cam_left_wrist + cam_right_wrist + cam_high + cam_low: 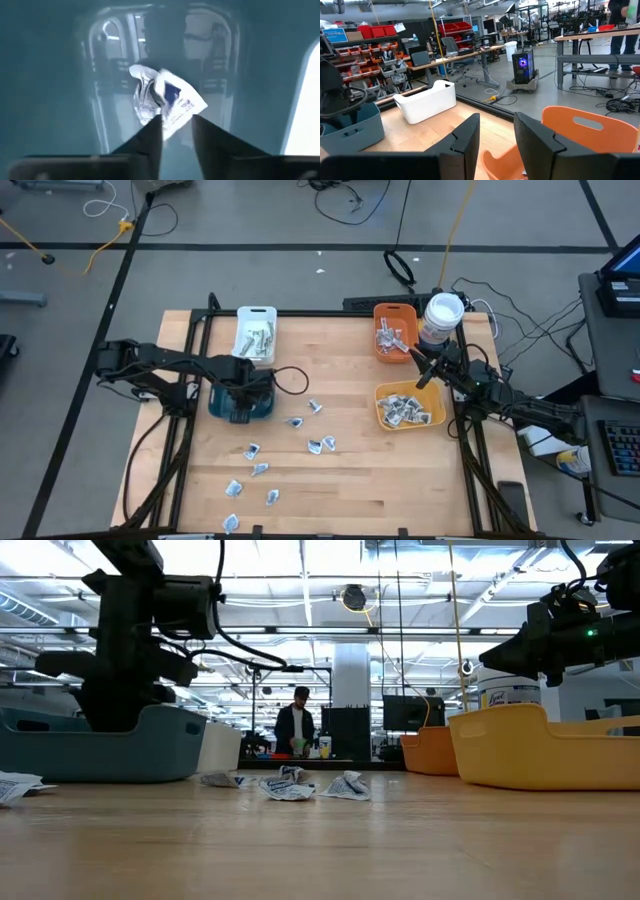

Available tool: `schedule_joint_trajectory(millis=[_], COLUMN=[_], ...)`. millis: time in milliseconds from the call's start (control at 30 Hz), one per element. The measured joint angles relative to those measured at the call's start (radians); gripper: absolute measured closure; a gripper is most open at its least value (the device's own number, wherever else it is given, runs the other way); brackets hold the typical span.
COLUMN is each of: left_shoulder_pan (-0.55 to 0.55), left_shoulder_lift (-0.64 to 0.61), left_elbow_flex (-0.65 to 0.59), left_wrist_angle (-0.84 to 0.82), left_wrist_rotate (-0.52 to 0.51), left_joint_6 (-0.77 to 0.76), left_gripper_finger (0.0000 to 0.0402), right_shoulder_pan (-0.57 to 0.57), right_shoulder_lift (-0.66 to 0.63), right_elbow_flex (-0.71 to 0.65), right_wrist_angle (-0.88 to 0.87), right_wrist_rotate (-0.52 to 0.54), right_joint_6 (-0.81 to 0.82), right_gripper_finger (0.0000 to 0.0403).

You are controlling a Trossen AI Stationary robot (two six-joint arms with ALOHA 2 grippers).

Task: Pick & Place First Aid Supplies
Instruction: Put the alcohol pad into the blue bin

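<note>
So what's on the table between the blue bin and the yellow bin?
In the high view, small packets lie on the wood between the teal bin and the yellow bin; nothing else sits there.

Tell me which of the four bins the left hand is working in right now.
The teal bin, beside the white bin on the table's left half. The left hand reaches down into it; the orange bin and yellow bin sit on the right.

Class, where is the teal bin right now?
In the high view, the teal bin sits left of centre, below the white bin, under the left end effector.
</note>
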Motion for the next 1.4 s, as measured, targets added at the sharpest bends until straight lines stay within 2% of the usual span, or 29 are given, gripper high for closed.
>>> schedule_joint_trajectory(millis=[200, 300, 433, 533, 767, 967, 1400], left_shoulder_pan=[0.000, 0.000, -0.016, -0.034, -0.099, -0.173, -0.256], left_shoulder_lift=[0.000, 0.000, 0.000, 0.000, 0.018, 0.159, 0.481], left_elbow_flex=[0.048, 0.098, 0.150, 0.181, 0.286, 0.453, 0.855], left_wrist_angle=[-0.074, -0.135, -0.166, -0.187, -0.211, -0.238, -0.278], left_wrist_rotate=[0.000, 0.000, 0.000, -0.017, -0.042, -0.043, -0.017], left_joint_6=[0.041, 0.099, 0.235, 0.285, 0.283, 0.265, 0.260], left_gripper_finger=[0.0194, 0.0164, 0.0143, 0.0138, 0.0148, 0.0151, 0.0152], right_shoulder_pan=[0.000, 0.000, 0.000, 0.000, 0.000, 0.000, 0.000], right_shoulder_lift=[0.000, 0.000, 0.000, 0.000, 0.000, 0.000, 0.000], right_elbow_flex=[0.000, 0.000, 0.000, 0.000, 0.000, 0.000, 0.000], right_wrist_angle=[0.000, 0.000, 0.000, 0.000, 0.000, 0.000, 0.000], right_wrist_rotate=[0.000, 0.000, 0.000, 0.000, 0.000, 0.000, 0.000], right_joint_6=[0.000, 0.000, 0.000, 0.000, 0.000, 0.000, 0.000], right_gripper_finger=[0.0287, 0.0286, 0.0286, 0.0287, 0.0286, 0.0286, 0.0287])
